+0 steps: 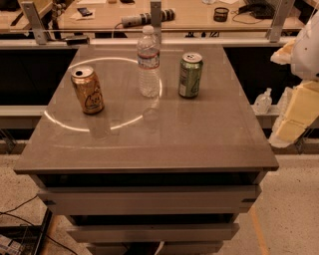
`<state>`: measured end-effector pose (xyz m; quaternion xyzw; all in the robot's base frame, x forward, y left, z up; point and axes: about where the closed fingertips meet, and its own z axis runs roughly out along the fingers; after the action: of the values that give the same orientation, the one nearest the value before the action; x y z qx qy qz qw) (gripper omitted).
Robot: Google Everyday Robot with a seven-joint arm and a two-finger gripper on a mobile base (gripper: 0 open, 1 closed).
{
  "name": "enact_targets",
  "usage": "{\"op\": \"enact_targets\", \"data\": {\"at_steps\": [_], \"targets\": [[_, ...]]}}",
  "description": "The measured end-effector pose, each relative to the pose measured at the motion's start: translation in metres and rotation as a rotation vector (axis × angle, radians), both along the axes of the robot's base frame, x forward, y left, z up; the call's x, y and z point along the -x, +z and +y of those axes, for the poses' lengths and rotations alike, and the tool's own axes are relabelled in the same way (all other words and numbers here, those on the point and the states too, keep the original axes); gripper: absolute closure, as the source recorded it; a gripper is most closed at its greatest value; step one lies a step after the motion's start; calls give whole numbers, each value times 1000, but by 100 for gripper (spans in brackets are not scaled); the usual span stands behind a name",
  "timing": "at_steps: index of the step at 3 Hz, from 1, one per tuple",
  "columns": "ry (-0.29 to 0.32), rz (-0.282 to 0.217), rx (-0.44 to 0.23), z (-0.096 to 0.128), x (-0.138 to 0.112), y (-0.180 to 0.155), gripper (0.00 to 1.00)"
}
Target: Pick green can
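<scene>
The green can (pixel 190 74) stands upright on the grey-brown table (pixel 149 144), toward the back right of its top; it has a silver top and pale label markings. My gripper (pixel 298 112) is at the right edge of the view, off the table's right side and well apart from the can, nearer the front than the can. It holds nothing that I can see. The white arm (pixel 306 47) rises above it.
A clear water bottle (pixel 148 62) stands just left of the green can. An orange-gold can (pixel 87 89) with a white logo stands at the left. A long workbench (pixel 189 15) with tools runs behind the table. A small bottle (pixel 262 101) sits below, to the right.
</scene>
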<state>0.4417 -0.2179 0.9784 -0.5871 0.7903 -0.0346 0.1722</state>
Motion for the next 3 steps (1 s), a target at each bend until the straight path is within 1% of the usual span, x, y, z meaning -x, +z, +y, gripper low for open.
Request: {"op": "enact_targets", "data": {"at_steps": [1, 2, 3], "targets": [[-98, -45, -76, -4, -20, -1, 0], [-224, -107, -186, -7, -51, -5, 0], [-291, -170, -339, -10, -86, -20, 0]]}}
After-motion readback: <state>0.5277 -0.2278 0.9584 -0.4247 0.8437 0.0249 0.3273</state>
